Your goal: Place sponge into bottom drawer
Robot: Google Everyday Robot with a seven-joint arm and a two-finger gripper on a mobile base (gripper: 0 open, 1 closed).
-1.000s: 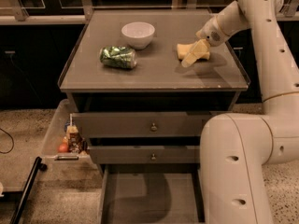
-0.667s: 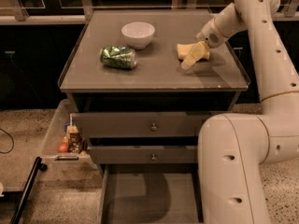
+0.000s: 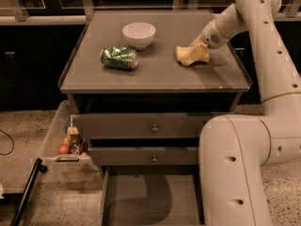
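While gripper sat at sponge, we couldn't tell its hold; needed secure pinch before bottom drawer.

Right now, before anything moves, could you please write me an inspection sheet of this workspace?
Surface: grey cabinet top, flat, carrying three things.
Job's things: sponge lies on the right side of the top; bottom drawer is pulled open below the others.
Clutter: white bowl upright at the back; green crumpled pack on its side in front of the bowl.
Grippers: pincer is down over the sponge, closing around it.
Cables: one dark cable on the floor, far left.
Surroundings: two upper drawers with round knobs; clear bin of small items left of the cabinet.
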